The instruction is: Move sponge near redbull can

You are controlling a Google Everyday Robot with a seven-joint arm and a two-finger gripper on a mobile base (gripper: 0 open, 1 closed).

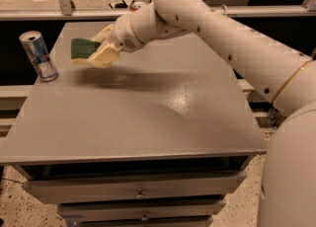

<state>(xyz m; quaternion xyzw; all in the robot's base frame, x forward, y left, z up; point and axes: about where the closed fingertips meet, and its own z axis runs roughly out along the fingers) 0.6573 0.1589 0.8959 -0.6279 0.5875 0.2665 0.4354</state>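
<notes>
- Now, the carry step is in hand: the cream two-finger gripper [95,48], raised above the far left part of the table, is clamped on the flat rectangular sponge with a dark green top and pale yellow foam [81,48].
- You see the sponge in the air, clear of the grey rectangular tabletop [148,117]. It is to the right of the tall slim silver-and-blue drink can [38,56], which stands upright at the left edge; the two are near but apart.
- Your next move, by judgement: lower the sponge onto the surface just beside the can, then release. Stop short of the can, since a nudge could topple it off the left edge.
- An orange-red can [134,7] at the far edge, mostly hidden behind the white arm [222,48], lies out of the path. Nothing stands between sponge and drink can.
</notes>
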